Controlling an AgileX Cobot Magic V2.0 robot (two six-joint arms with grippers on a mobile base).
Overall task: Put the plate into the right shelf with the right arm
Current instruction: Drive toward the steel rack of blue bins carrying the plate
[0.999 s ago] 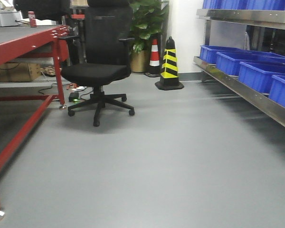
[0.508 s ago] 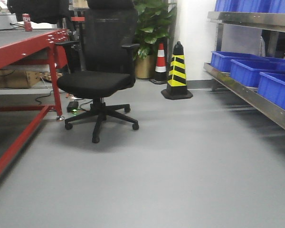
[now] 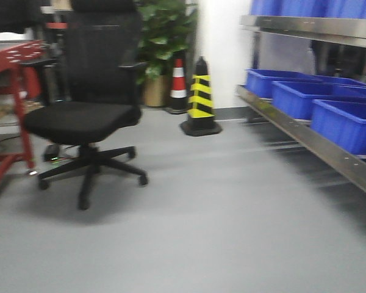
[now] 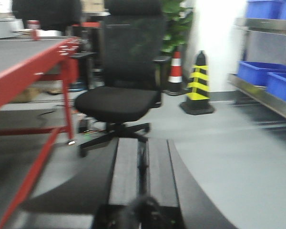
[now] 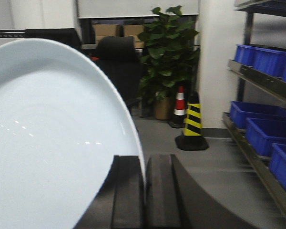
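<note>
The white plate stands on edge, its rim pinched in the clenched right end effector. It looks glazed, stiff and breakable (probably slippery in so thin a rim hold), so gentle tilting seems wise. The left end effector appears closed on nothing. The right shelf has a hard metal lip and is crowded with blue bins. Open floor separates it from the office chair.
</note>
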